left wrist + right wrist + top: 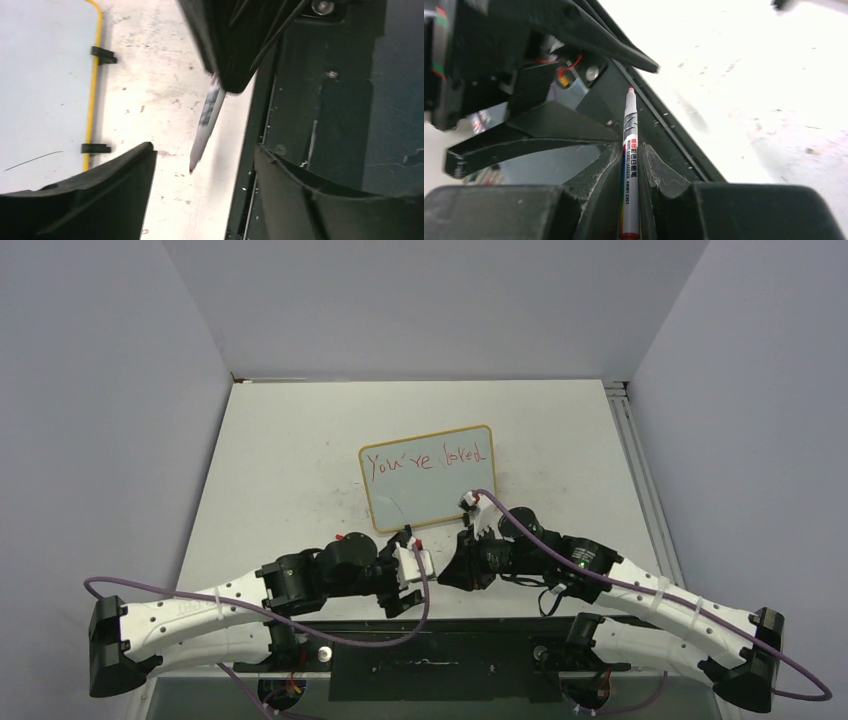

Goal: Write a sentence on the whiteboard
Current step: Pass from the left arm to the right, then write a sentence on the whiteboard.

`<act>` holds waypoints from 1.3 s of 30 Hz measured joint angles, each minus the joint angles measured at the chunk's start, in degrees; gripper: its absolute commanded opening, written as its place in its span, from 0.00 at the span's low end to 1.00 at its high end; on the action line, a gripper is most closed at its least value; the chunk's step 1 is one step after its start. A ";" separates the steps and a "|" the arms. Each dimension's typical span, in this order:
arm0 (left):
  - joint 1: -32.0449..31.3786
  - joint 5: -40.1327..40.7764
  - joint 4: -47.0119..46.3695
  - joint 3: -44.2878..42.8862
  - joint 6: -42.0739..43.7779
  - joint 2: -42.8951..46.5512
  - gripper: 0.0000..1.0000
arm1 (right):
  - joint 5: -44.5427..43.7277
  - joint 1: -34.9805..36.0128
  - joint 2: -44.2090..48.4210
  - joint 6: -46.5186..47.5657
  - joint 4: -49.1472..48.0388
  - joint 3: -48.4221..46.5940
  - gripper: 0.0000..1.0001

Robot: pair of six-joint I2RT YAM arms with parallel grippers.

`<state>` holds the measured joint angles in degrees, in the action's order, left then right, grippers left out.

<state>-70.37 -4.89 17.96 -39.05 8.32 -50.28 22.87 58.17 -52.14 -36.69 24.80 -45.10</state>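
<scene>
The whiteboard (428, 476), white with a thin tan frame, lies mid-table. The sentence (425, 460) is one red line reading "You're loved"; the board below it is blank. My right gripper (631, 147) is shut on a silver whiteboard marker (630, 165), red tip uncapped, near the table's front edge (452, 565). My left gripper (205, 150) is open and faces it (430, 570). The marker (205, 125) points between the left fingers (120, 175) without touching them. The board's edge and two black feet (102, 55) show in the left wrist view.
The black base plate (430, 645) runs along the table's front edge, right under both grippers. Purple cables (520, 520) loop over each arm. Grey walls close in the table at the back and sides. The tabletop (290, 470) is scuffed.
</scene>
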 measured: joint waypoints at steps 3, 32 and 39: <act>3.69 -0.22 -0.11 -0.13 -1.55 1.14 0.80 | -6.29 0.00 2.19 0.57 2.51 -0.46 0.05; 68.83 -27.69 -14.03 -1.18 -26.62 -0.46 0.84 | -34.12 0.00 9.99 4.46 -11.63 9.07 0.05; 73.16 -34.01 -15.34 -1.18 -29.29 -8.17 0.81 | -34.23 1.18 1.92 6.47 -22.84 11.13 0.05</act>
<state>2.79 -38.89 2.61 -40.23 -20.97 -58.46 -11.35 59.35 -50.22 -30.22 1.96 -33.98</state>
